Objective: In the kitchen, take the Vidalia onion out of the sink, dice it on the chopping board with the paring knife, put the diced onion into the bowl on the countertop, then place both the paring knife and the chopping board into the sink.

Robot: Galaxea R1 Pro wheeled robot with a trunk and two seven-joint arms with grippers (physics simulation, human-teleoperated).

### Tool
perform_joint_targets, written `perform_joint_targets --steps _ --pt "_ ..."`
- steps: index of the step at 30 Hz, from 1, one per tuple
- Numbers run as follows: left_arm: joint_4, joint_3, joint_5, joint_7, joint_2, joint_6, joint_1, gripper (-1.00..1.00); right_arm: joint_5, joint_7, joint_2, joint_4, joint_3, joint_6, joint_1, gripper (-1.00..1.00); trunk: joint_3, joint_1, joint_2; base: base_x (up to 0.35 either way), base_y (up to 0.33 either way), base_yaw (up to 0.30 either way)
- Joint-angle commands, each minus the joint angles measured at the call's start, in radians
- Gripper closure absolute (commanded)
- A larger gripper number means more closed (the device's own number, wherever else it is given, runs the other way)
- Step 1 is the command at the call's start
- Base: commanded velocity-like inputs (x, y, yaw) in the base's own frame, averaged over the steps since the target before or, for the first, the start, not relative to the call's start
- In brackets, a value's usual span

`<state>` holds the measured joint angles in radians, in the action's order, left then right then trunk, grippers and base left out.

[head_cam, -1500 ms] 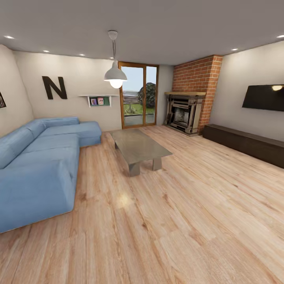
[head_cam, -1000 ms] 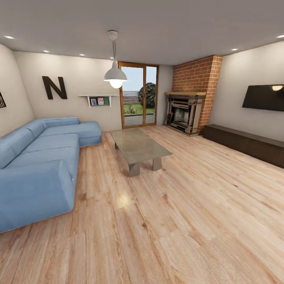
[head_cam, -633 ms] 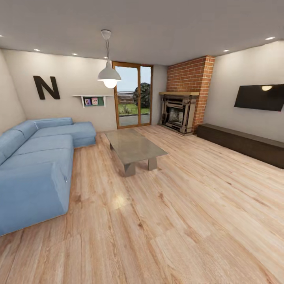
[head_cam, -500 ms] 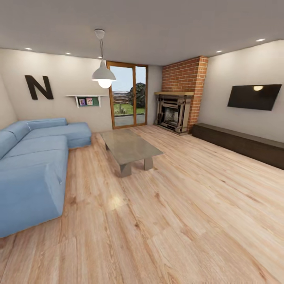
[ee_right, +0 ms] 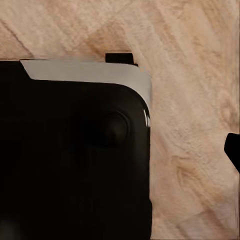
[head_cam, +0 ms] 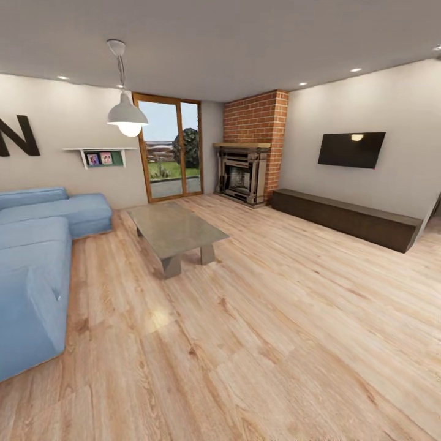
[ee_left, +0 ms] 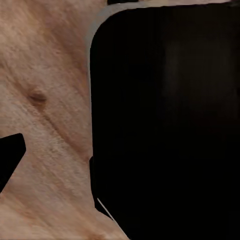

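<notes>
1. The head view took in a living room with a light wooden floor (head_cam: pixel 275 318); none of the task's kitchen things, the onion, board, knife, bowl or sink, appeared in any view
2. A blue sofa (head_cam: pixel 30 269) sat along the left side, with a grey coffee table (head_cam: pixel 174 229) just beside it on the floor
3. A white pendant lamp (head_cam: pixel 127 116) hung from the ceiling above the table area, in front of a wood-framed glass door (head_cam: pixel 170 147)
4. A brick fireplace (head_cam: pixel 245 165) stood in the far corner, and to its right a dark television (head_cam: pixel 351 149) hung on the wall above a long low dark cabinet (head_cam: pixel 346 217)
5. A dark wall letter (head_cam: pixel 17 136) and a small white shelf (head_cam: pixel 101 156) marked the far wall on the left
6. Against the earlier head pictures, the whole scene had slid leftwards: the camera had turned right, so the sofa and the letter were cut by the left edge and the cabinet's right end came into sight; the furniture itself had not moved
7. Each wrist view showed a black rounded body close over the wood floor; whether either end effector was spread or pressed together, I cannot tell
</notes>
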<state>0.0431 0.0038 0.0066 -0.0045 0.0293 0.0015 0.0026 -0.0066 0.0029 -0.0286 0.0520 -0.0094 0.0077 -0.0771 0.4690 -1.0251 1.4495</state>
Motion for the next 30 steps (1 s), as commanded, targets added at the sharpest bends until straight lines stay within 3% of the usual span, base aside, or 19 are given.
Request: perform_joint_targets --steps 1,4,6,7,8,11,13,15,17,18,21,22,24,25,27,30 --pt "0.018 0.002 0.002 -0.002 0.0 0.005 -0.025 -1.0 -0.001 -0.002 -0.011 0.005 -0.001 0.006 -0.036 -1.0 0.001 0.0 0.0 0.0 0.0 -0.195" --pt "0.028 0.006 0.011 -0.005 -0.004 0.014 -0.084 -1.0 -0.006 -0.004 -0.025 0.008 -0.001 0.02 -0.112 -1.0 0.001 0.0 0.0 0.0 0.0 -0.17" --pt "0.032 0.009 0.051 -0.006 -0.022 0.067 -0.175 -1.0 -0.015 -0.007 -0.032 0.01 -0.002 0.058 -0.199 -1.0 0.001 0.0 0.0 0.0 0.0 -0.146" --pt "0.035 0.011 0.073 -0.007 -0.038 0.115 -0.254 -1.0 -0.019 -0.018 -0.035 0.01 -0.003 0.09 -0.27 -1.0 0.001 0.0 0.0 0.0 0.0 -0.134" --pt "0.035 0.011 0.078 -0.007 -0.044 0.129 -0.281 -1.0 -0.02 -0.024 -0.035 0.01 -0.003 0.102 -0.294 -1.0 0.001 0.0 0.0 0.0 0.0 -0.132" --pt "0.038 0.013 0.093 -0.009 -0.094 0.213 -0.45 -1.0 -0.024 -0.068 -0.04 0.011 -0.003 0.175 -0.447 -1.0 0.001 0.0 0.0 0.0 0.0 -0.136" --pt "0.046 0.018 0.102 -0.009 -0.117 0.248 -0.529 -1.0 -0.024 -0.08 -0.044 0.012 -0.003 0.205 -0.527 -1.0 0.001 0.0 0.0 0.0 0.0 -0.149" --pt "0.1 0.035 0.148 -0.008 -0.143 0.291 -0.603 -1.0 -0.025 -0.087 -0.057 0.012 -0.003 0.255 -0.624 -1.0 0.001 0.0 0.0 0.0 0.0 -0.171" --pt "0.192 0.041 0.193 -0.006 -0.162 0.34 -0.627 -1.0 -0.026 -0.086 -0.072 0.012 -0.003 0.304 -0.691 -1.0 0.001 0.0 0.0 0.0 0.0 -0.199" --pt "0.233 0.042 0.206 -0.006 -0.169 0.356 -0.629 -1.0 -0.027 -0.085 -0.076 0.012 -0.003 0.319 -0.71 -1.0 0.001 0.0 0.0 0.0 0.0 -0.218" --pt "0.538 0.031 0.288 -0.006 -0.195 0.43 -0.576 -1.0 -0.026 -0.083 -0.09 0.027 -0.003 0.378 -0.806 -1.0 -0.001 0.0 0.0 0.0 0.0 -0.252" --pt "0.595 0.022 0.308 -0.005 -0.196 0.441 -0.56 -1.0 -0.026 -0.082 -0.092 0.035 -0.003 0.384 -0.816 -1.0 -0.001 0.0 0.0 0.0 0.0 -0.266" --pt "0.82 -0.053 0.385 0.037 -0.198 0.481 -0.482 -1.0 -0.026 -0.078 -0.107 0.098 -0.003 0.435 -0.838 -1.0 -0.003 0.0 0.0 0.0 0.0 -0.272" --pt "0.923 -0.101 0.417 0.092 -0.196 0.492 -0.442 -1.0 -0.027 -0.064 -0.122 0.157 -0.003 0.484 -0.84 -1.0 -0.004 0.0 0.0 0.0 0.0 -0.276" --pt "1.032 -0.165 0.468 0.18 -0.194 0.502 -0.396 -1.0 -0.026 -0.015 -0.15 0.281 -0.001 0.577 -0.836 -1.0 -0.005 0.0 0.0 0.0 0.0 -0.277" --pt "1.114 -0.229 0.598 0.26 -0.188 0.505 -0.358 -1.0 -0.024 0.111 -0.198 0.598 -0.001 0.755 -0.749 -1.0 -0.008 0.0 0.0 0.0 0.0 -0.278"
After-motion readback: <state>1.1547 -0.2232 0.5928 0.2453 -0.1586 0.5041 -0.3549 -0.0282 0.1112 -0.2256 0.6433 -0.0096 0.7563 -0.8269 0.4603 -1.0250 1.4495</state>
